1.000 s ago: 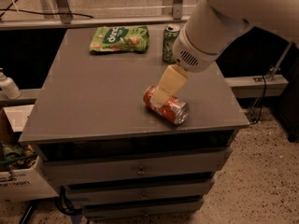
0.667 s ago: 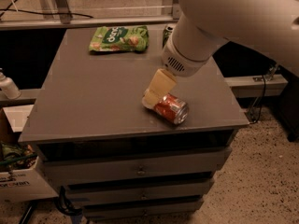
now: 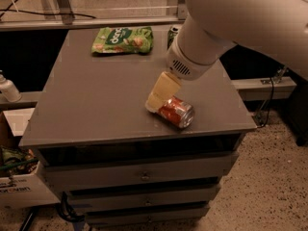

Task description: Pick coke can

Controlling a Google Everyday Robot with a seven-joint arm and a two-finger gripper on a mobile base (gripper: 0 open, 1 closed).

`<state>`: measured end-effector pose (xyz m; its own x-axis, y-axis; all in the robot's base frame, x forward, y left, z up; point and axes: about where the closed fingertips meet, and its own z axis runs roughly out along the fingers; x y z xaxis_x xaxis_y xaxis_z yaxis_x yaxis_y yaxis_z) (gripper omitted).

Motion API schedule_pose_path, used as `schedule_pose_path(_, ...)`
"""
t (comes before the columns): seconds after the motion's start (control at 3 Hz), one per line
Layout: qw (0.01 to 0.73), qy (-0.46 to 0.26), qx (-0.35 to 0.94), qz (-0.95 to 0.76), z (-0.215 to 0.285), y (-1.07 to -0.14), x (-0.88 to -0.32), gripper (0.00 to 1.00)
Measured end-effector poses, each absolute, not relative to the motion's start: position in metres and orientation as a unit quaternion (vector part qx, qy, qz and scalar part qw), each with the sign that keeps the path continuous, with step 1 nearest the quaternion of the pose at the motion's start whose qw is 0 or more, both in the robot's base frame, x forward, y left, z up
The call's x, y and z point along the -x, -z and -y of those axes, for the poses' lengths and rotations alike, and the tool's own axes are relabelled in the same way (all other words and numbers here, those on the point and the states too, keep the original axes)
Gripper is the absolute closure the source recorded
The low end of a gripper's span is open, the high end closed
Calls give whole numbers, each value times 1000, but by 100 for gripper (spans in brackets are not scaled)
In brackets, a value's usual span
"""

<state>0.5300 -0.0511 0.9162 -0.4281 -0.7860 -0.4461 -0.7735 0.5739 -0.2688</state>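
Note:
The coke can (image 3: 177, 112) is red-orange with white markings. It lies on its side near the front right of the grey cabinet top (image 3: 96, 100). My gripper (image 3: 159, 100) is cream-coloured and reaches down from the big white arm (image 3: 226, 23). It is at the can's left end and touches or nearly touches it. The arm hides the rest of the gripper.
A green chip bag (image 3: 122, 39) lies at the back of the top. A green can (image 3: 172, 32) stands behind the arm, mostly hidden. Drawers (image 3: 144, 174) sit below the top. A white bottle (image 3: 7, 88) and a box (image 3: 19, 186) are at the left.
The arm has swung left and closer to the camera. The gripper has slid from over the can's middle to its left end. The can has stayed in place.

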Motion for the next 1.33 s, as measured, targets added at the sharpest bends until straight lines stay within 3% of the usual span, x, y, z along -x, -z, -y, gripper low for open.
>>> schedule_pose_path(1.0, 253, -19, 486, -836, 18, -907, -538, 0)
schedule_pose_path(1.33, 235, -21, 464, -854, 60, -873, -519, 0)
